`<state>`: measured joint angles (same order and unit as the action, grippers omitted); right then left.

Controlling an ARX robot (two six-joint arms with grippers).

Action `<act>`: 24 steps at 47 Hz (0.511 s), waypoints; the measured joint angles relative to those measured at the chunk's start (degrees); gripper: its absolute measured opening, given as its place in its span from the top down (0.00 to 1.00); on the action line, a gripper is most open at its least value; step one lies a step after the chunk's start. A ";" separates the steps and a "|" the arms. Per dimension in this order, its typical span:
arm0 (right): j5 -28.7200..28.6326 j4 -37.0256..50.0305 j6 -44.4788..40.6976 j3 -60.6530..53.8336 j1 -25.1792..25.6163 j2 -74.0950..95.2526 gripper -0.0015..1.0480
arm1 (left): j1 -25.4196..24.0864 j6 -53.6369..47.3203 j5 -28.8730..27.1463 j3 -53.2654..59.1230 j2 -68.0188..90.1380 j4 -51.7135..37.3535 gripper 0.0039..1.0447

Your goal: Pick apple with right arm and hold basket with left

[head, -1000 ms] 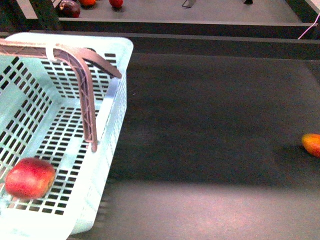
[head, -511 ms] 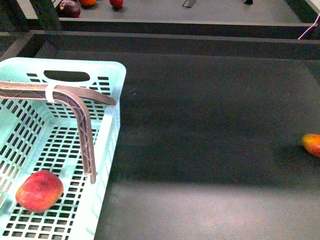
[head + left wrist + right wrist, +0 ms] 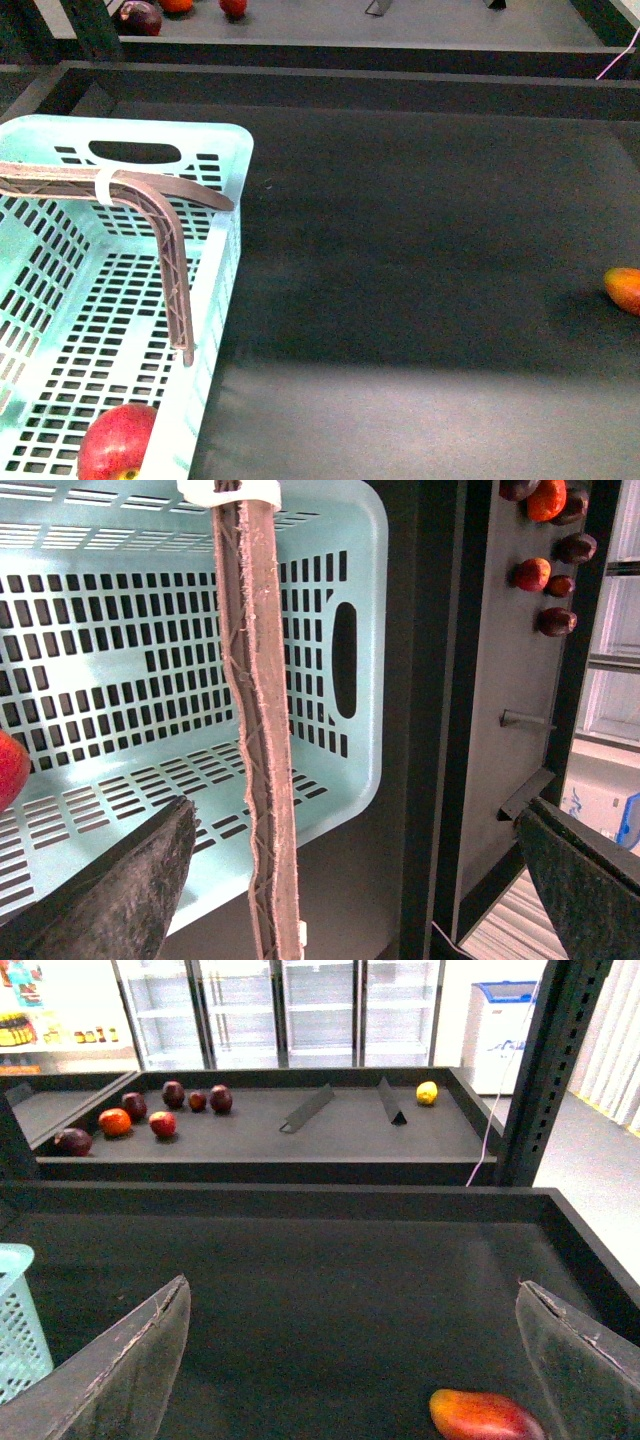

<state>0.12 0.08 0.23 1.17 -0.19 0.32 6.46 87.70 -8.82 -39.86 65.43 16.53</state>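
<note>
The pale mint basket (image 3: 222, 150) stands at the left of the dark table. The red apple (image 3: 118, 443) lies on its floor at the near end, cut off by the picture's edge; a sliver of it shows in the left wrist view (image 3: 8, 770). My left gripper (image 3: 207, 282) is open, and a ribbed grey-brown bar (image 3: 172, 270) with a white band runs across the basket. In the left wrist view the basket (image 3: 360, 540) lies under the open left gripper (image 3: 352, 810). My right gripper (image 3: 352, 1285) is open and empty above bare table, far from the apple.
An elongated orange-yellow fruit (image 3: 623, 290) lies at the table's right edge, and shows in the right wrist view (image 3: 485, 1415) near the right gripper. A raised dark ledge (image 3: 350, 85) bounds the table at the back. Behind it a shelf holds several fruits (image 3: 115, 1120).
The basket has shifted and settled lower in the front view. The apple has rolled along the basket floor toward the near end. The grey-brown bar has hardly moved in the last half second.
</note>
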 joint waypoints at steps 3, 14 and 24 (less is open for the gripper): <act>0.00 0.00 0.00 0.00 0.00 0.00 0.09 | 0.02 -0.07 0.00 0.02 0.00 0.04 0.06; 0.00 0.00 0.02 0.00 0.00 0.00 0.09 | -1.49 -57.33 4.35 22.14 -5.68 -54.27 0.43; 0.02 0.00 0.00 0.00 0.00 0.00 0.09 | -5.70 -83.38 8.55 28.89 -12.85 -57.75 0.81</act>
<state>0.14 0.08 0.23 1.17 -0.19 0.32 0.75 4.32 -0.27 -10.96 52.58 -41.21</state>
